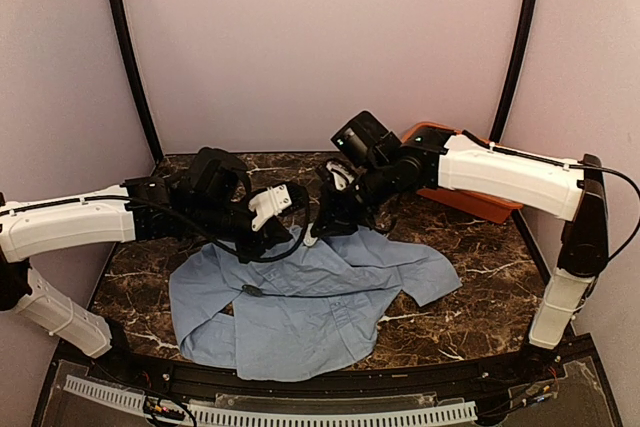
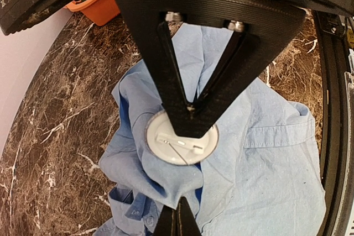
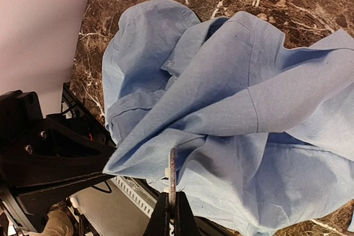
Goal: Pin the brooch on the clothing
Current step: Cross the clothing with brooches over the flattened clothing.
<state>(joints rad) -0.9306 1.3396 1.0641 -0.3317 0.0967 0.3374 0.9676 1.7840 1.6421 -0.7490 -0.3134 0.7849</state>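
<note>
White-backed brooch in right hand

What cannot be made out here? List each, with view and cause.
- Brooch face: left wrist shows only its white back; right wrist sees it edge-on.
- Brooch, top view: too small to find.
- Whether it pierces the shirt: too small to tell.
- Orange bin: mostly behind the right arm, top view.

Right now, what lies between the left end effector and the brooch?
A bunched fold of the light blue shirt, pinched in the left end effector and lapping the brooch's edge; seen in the left wrist view.
</note>
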